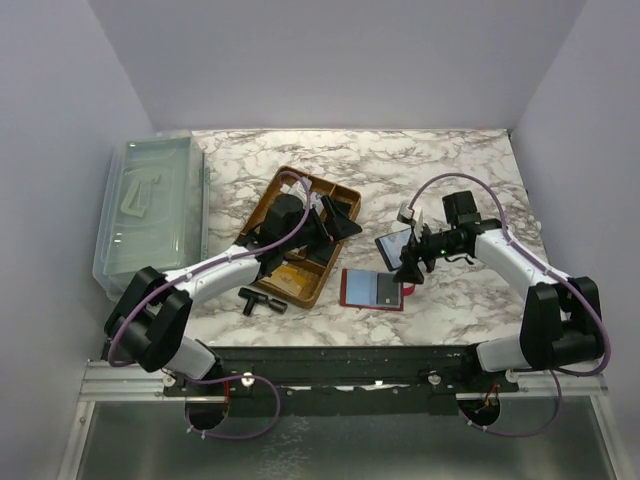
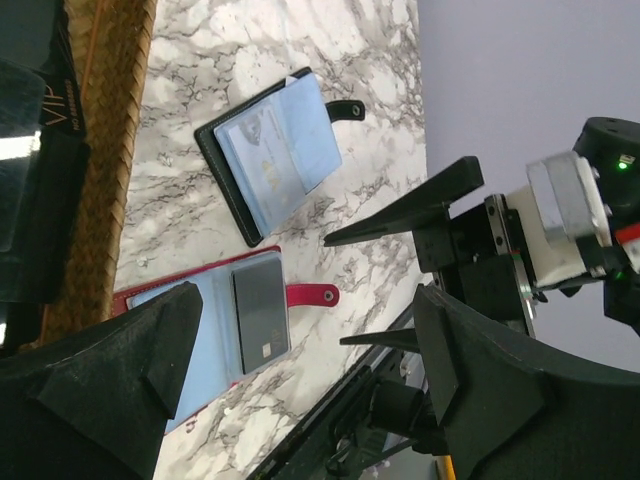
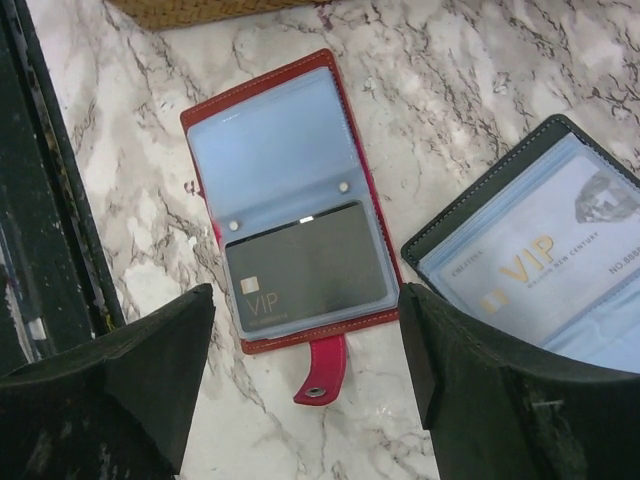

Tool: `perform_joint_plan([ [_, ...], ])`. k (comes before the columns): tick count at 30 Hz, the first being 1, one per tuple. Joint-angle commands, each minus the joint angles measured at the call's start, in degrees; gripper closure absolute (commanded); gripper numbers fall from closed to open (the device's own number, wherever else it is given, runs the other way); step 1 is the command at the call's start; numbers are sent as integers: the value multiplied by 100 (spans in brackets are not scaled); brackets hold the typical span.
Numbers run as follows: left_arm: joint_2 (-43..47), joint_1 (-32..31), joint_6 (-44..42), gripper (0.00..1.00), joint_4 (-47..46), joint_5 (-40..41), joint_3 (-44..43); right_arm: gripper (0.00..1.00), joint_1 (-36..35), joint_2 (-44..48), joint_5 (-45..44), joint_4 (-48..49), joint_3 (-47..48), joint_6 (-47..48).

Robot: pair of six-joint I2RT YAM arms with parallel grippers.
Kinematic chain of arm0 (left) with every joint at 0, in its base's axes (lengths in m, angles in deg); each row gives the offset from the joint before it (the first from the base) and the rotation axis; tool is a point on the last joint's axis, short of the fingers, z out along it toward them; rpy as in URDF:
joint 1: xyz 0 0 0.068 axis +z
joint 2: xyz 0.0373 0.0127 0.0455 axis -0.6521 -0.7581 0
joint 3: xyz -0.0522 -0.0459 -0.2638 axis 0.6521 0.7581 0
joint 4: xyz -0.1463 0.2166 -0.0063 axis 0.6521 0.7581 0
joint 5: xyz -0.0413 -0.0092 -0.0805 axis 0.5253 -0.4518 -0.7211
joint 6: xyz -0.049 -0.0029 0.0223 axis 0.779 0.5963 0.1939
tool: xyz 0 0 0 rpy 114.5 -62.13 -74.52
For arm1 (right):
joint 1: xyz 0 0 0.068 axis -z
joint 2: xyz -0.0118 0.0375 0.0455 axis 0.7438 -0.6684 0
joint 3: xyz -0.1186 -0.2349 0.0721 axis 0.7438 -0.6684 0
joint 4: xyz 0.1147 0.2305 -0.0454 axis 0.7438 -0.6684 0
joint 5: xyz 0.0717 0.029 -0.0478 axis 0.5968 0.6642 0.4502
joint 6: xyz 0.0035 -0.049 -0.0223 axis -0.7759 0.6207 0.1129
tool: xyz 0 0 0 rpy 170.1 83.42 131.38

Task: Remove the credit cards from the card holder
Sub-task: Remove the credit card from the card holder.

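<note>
A red card holder lies open on the marble, with a dark VIP card in its clear sleeve. To its right lies an open black card holder that shows a pale VIP card. My right gripper hangs open just above the red holder's snap strap, with nothing between its fingers. My left gripper is open and empty over the right end of the wicker tray. Its view shows the red holder, the black holder and the right gripper. A dark VIP card lies in the tray.
A clear plastic bin stands at the far left. A black T-shaped tool lies on the marble in front of the tray. The black rail of the table's near edge runs close beside the red holder.
</note>
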Motion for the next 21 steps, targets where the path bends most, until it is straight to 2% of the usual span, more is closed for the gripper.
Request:
perform_joint_plan([
  [1,-376,-224,333,6,-388,91,-215,17,10,299,404,328,-351,1015],
  [6,-697,-428,538,7,-407,7,-311,12,18,225,577,-59,-289,2362],
  [10,-831,-541,654,7,-408,25,-323,11,47,119,623,-24,-155,2557],
  [14,-985,-612,798,11,-406,-26,-416,12,371,22,892,292,-173,2159],
  [17,-1165,-670,845,14,-406,-146,-585,14,847,-81,1280,605,-148,1423],
  [21,-1497,-731,873,18,-406,-291,-823,18,888,-153,1078,1087,-204,369],
])
